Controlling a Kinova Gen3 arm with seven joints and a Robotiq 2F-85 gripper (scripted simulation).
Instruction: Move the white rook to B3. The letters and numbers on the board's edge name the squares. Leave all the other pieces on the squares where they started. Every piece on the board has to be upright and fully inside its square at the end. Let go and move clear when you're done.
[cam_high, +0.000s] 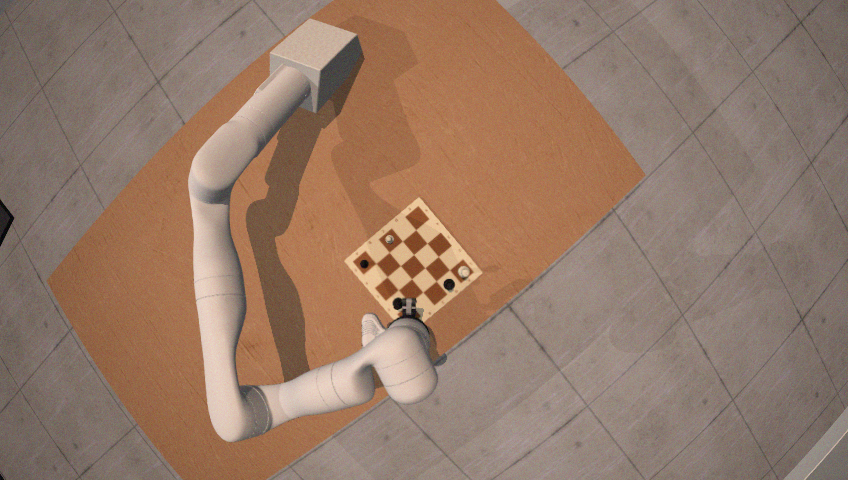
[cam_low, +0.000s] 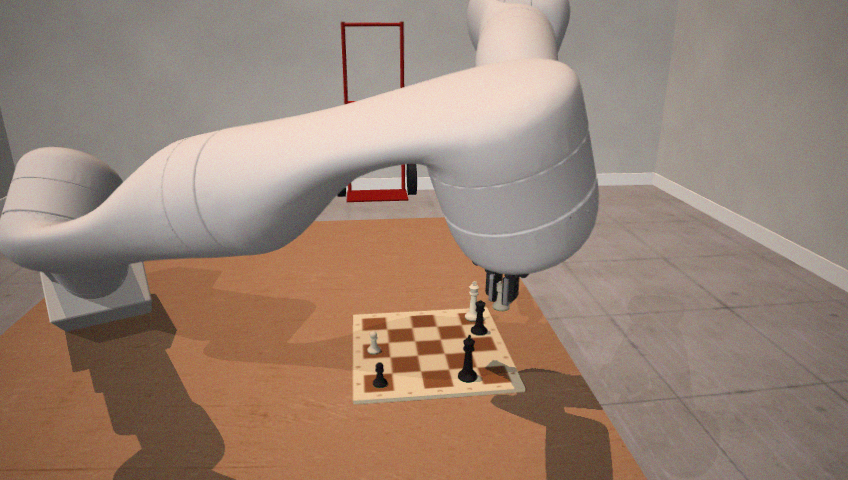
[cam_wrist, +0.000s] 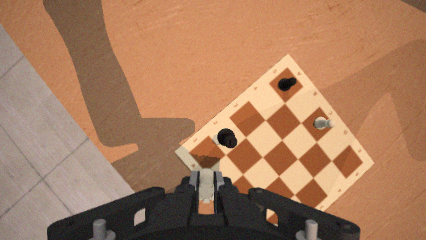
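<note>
My gripper (cam_high: 409, 307) is shut on the white rook (cam_wrist: 205, 181), which it holds upright in the air above a corner of the chessboard (cam_high: 413, 258). The gripper also shows in the side view (cam_low: 501, 295), well above the board (cam_low: 431, 355), with the pale rook between its fingers. On the board stand a white pawn (cam_low: 373, 343), a black pawn (cam_low: 379, 375), a white king (cam_low: 473, 300) and two tall black pieces (cam_low: 468, 359) (cam_low: 479, 319). In the wrist view one black piece (cam_wrist: 227, 137) stands one square from the corner below the rook.
The arm's base block (cam_high: 315, 59) sits at a long edge of the table. The table edge runs close beside the board's corner under the gripper. A red frame (cam_low: 371, 113) stands on the floor behind the table. The arm's elbow hangs over the table.
</note>
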